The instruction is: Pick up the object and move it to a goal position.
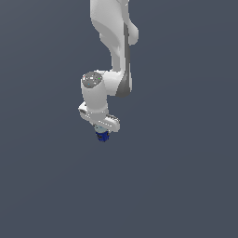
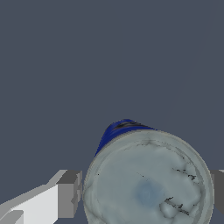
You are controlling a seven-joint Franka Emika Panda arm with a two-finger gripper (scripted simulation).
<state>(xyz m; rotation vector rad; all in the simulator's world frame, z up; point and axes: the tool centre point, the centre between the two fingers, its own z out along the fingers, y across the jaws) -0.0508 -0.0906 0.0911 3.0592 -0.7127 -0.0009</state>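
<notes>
The object (image 1: 102, 136) is a tiny dark-blue item just under the tip of my white gripper (image 1: 101, 130), near the middle of the exterior view. In the wrist view it fills the space between the fingers: a round body with a dark-blue side (image 2: 118, 131) and a pale grey mottled end face towards the camera. My gripper (image 2: 146, 192) is shut on it, with one grey finger pad (image 2: 68, 194) against one side and the other pad (image 2: 217, 190) against the opposite side. I cannot tell whether the object rests on the ground or hangs above it.
The plain dark grey-blue ground (image 1: 186, 186) lies all around. The white arm (image 1: 116, 51) comes down from the top of the exterior view. No goal marker or other object shows.
</notes>
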